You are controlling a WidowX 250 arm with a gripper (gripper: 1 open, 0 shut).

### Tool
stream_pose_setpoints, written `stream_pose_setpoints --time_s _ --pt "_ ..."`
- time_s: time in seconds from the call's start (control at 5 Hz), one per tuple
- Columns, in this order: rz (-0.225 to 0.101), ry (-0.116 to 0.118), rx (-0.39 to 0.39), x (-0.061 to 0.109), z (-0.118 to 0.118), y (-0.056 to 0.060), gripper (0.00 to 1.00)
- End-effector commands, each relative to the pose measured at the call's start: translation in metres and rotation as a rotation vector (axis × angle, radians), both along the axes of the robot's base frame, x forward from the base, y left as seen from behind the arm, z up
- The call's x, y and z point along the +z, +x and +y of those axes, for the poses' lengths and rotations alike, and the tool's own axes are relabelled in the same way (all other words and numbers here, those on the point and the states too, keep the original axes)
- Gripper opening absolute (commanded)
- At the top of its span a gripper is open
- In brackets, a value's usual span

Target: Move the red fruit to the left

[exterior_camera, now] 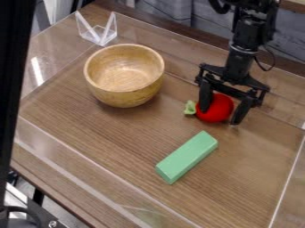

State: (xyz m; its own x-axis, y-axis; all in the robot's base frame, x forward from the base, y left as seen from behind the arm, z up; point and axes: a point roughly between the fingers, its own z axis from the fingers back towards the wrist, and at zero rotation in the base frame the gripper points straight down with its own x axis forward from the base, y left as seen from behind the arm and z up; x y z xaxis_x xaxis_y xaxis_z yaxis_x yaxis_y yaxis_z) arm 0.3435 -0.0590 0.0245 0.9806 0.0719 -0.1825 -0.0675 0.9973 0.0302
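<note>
At the right of the frame, a little above centre, the tool (229, 101) points almost straight down over the red fruit (216, 110), its two black fingers spread wide apart and standing on either side of the fruit, one at its left edge and one at its right. The fruit sits on the counter (107, 142), its small green leaf poking out to the left just past the left finger. Nothing is clamped: the fingers straddle the fruit without pinching it, though whether a pad already brushes its side is too fine to tell. This looks like the grasping step, with the tool lowered into place and the closing not yet done. The next move calls for bringing the fingers together squarely on the round body so it does not squirt out, then lifting slightly and carrying it toward the left of the frame. That way stand the wooden bowl (124, 75) at the upper left and the green block (188, 157) lying below centre; the bare stretch between them seems the safest lane.
</note>
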Motion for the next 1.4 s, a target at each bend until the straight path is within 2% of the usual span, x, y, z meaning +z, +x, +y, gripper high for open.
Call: stream_pose_setpoints --time_s 0.0,0.2,0.4,0.6,1.0,1.2 --pt "-0.031 -0.007 0.023 0.001 0.005 0.007 1.00" --pt "-0.029 -0.008 0.030 0.001 0.005 0.007 1.00" --pt "-0.030 -0.012 0.032 0.000 0.006 0.006 0.00" --pt "-0.042 -0.025 0.041 0.012 0.008 0.004 0.00" --pt "-0.085 -0.059 0.067 0.049 0.016 -0.002 0.00" --pt "-0.113 -0.074 0.089 0.073 0.028 -0.009 0.00"
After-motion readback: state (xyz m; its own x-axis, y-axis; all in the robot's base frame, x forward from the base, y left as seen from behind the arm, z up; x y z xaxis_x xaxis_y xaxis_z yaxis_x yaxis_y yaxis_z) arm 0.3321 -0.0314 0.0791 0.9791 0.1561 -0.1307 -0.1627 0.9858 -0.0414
